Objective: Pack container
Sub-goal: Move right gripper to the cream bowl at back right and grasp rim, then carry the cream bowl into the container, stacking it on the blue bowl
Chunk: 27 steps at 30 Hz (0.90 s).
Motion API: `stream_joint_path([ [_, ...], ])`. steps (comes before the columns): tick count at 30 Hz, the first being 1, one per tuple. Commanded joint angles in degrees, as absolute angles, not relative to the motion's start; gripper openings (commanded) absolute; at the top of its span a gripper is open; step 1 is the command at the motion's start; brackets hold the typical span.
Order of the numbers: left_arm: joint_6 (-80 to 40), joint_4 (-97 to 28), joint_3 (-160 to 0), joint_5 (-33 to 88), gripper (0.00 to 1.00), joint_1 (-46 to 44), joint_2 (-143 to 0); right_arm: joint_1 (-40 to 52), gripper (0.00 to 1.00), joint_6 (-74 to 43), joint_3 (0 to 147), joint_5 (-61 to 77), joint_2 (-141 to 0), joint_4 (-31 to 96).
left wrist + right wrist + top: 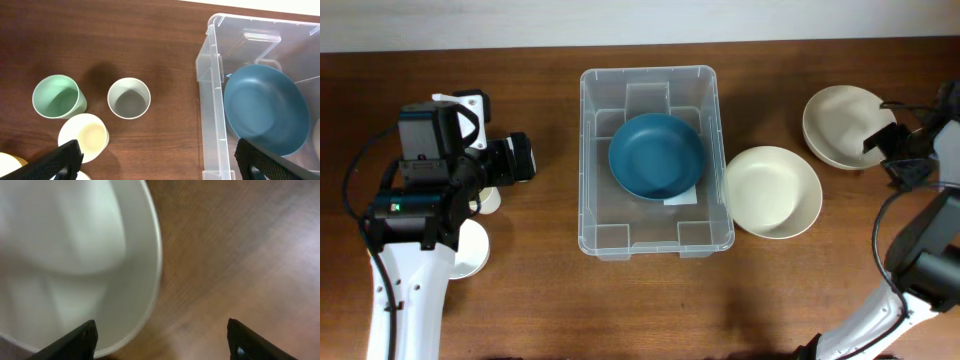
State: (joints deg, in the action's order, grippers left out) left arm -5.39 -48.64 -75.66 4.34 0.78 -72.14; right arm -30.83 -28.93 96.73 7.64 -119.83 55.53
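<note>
above far-right bowl rim, right tool wide open, empty.

I read this as a robot lab bench, not a home: dark wood-grain tabletop, pale wall at far edge, cabled left arm and right arm, just plastic bowls, cups and a clear container.

Item: table, one. Dark brown wood-grain top, with the grain running 9 to 3 o'clock in the overhead view. It fills nearly the whole frame.
Finish: low sheen, darker toward 12 o'clock. A soft pale glare shows at 2 to 3 o'clock in the right wrist view.
Item: pale strip beyond the table's 12 o'clock edge. Off-white; wall or floor not distinguishable.
Lighting: diffuse, even.
</note>
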Motion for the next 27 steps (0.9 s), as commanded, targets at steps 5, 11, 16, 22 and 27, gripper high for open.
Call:
stream_joint_path([
  [5,-4.3,-48.6,-77.0,4.7,1.00,0.5,-72.5,-30.3,0.78,-28.9,96.0,12.3,-126.3,51.8],
  [11,-4.3,-48.6,-77.0,4.7,1.00,0.5,-72.5,-29.6,0.67,-28.8,96.0,12.3,-127.0,50.1],
  [16,-4.3,-48.6,-77.0,4.7,1.00,0.5,-72.5,-29.6,0.32,-28.8,96.0,12.3,-127.0,50.1],
  [22,-4.3,-48.6,-77.0,4.8,1.00,0.5,-72.5,-29.6,0.14,-28.8,96.0,12.2,-127.0,50.0],
  [27,-4.3,-48.6,-77.0,4.8,1.00,0.5,-72.5,-29.6,0.05,-28.8,96.0,12.2,-127.0,49.8],
])
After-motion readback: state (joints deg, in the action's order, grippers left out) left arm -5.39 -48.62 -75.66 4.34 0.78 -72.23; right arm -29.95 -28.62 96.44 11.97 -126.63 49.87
